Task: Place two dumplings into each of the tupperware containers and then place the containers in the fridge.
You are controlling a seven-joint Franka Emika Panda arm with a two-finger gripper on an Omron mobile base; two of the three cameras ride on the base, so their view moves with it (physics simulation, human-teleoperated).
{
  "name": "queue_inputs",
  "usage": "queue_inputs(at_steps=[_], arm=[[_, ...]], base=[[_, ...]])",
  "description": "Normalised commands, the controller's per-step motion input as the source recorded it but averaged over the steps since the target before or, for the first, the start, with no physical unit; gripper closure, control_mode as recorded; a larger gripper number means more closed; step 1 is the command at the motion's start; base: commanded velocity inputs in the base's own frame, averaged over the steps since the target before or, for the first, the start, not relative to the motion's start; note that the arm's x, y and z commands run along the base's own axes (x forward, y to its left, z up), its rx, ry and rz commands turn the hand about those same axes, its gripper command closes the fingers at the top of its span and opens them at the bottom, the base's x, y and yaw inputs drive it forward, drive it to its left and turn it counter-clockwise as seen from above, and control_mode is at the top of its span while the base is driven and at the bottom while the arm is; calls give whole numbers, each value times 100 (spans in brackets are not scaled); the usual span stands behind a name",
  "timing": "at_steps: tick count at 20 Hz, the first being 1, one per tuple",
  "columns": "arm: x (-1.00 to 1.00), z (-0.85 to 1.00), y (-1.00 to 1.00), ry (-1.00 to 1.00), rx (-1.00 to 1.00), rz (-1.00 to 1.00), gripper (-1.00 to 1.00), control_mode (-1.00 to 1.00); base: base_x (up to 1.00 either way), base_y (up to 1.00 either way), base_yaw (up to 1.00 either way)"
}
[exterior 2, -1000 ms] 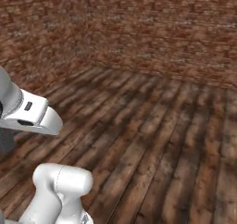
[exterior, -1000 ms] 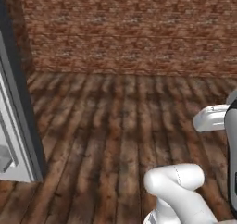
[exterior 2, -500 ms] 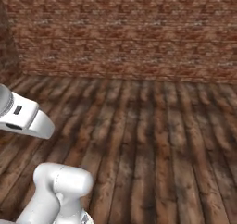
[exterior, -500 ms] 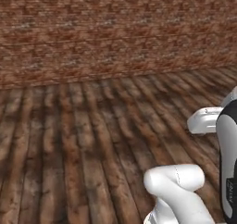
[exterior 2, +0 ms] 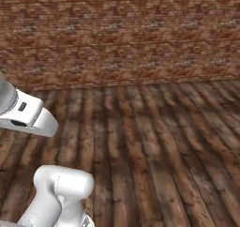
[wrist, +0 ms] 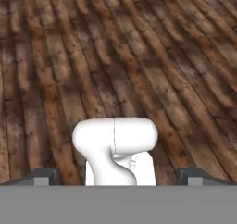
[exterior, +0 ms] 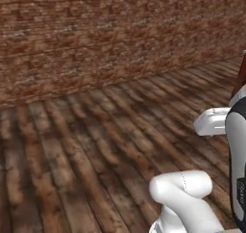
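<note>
The dumplings, the tupperware containers and the fridge are out of view. In the hand view my gripper [wrist: 119,177] is open: its two dark fingertips [wrist: 44,177] stand far apart at the bottom, with nothing held between them, above bare floorboards. My white arm [exterior: 182,191] rises at the lower right of the left base view. The same arm [exterior 2: 61,188] comes up at the lower left of the right base view.
A reddish brick wall [exterior: 96,39] closes off the far side, also across the right base view [exterior 2: 122,34]. Dark wooden floorboards [exterior 2: 154,146] stretch from the wall to the base. A dark red edge [exterior: 241,73] shows at the far right of the left base view.
The whole picture has slid left, so the base and its cameras have turned right. A grey-white panel at the left edge a second ago has left the view. The gripper stays open.
</note>
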Motion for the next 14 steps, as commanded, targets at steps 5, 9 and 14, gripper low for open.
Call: queue_inputs(at_steps=[5, 9, 14], arm=[[0, 0, 0, 0, 0, 0, -100, 100], [0, 0, 0, 0, 0, 0, -100, 100], [0, 0, 0, 0, 0, 0, -100, 100]], base=[[2, 5, -95], [31, 2, -80], [68, 55, -58]])
